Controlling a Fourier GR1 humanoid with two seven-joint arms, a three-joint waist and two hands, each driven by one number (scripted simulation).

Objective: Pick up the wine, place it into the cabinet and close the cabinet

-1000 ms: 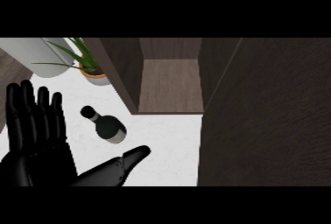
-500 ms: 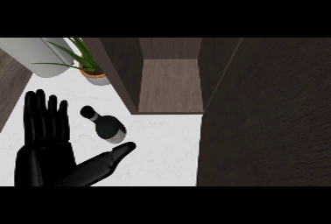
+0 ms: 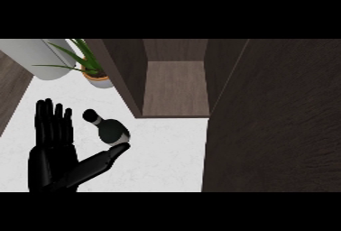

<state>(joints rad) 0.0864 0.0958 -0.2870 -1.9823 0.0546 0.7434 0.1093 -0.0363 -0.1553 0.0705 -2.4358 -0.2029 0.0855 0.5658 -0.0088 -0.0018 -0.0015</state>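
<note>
Open black left hand point(image 3: 57, 153) now nearer, thumb touching one dark wine bottle point(image 3: 110, 131) on white table point(image 3: 166, 153), one open brown wooden cabinet point(image 3: 174, 85).

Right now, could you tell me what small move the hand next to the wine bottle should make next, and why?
Probably curl the left hand around the wine bottle. The hand is open beside it, fingers straight up on its left and the thumb reaching under its base, so nothing grips it yet. The cabinet stands open behind, ready to receive it.
</note>
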